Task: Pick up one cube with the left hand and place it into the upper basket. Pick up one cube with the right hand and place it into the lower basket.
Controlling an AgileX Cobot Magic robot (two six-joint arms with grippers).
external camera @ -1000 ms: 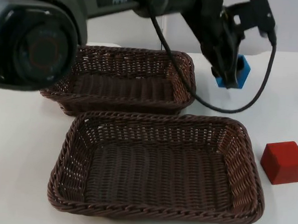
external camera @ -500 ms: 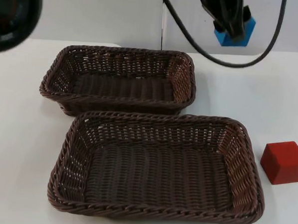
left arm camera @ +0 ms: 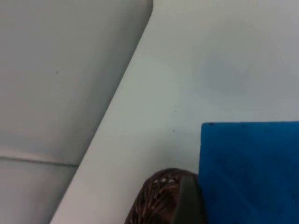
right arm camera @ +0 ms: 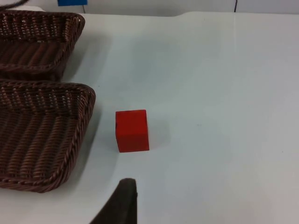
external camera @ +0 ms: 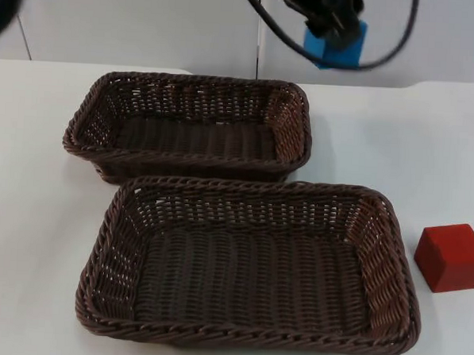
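- My left pincer (external camera: 334, 22) is up in the air, clamped on the blue cube (external camera: 338, 43), in front of the grey wall.
- Blue cube hangs from it, lifted clear off the table (external camera: 28, 214); in my left wrist view the cube (left arm camera: 250, 172) sits right at my fingertip.
- Upper basket (external camera: 190, 126) is below my left pincer and off to its left side; its near right corner is the closest part. Nothing in it.
- Lower basket (external camera: 252, 262) lies further below, in front of the upper one, the two just beside each other. Nothing in it.
- My right arm waits; right pincer (right arm camera: 122, 205) hangs above the table, can't tell if its fingers are apart or together.
- Red cube (right arm camera: 132, 130) on the table just ahead of my right pincer, near the lower basket's right wall (right arm camera: 70, 135), not touching it.
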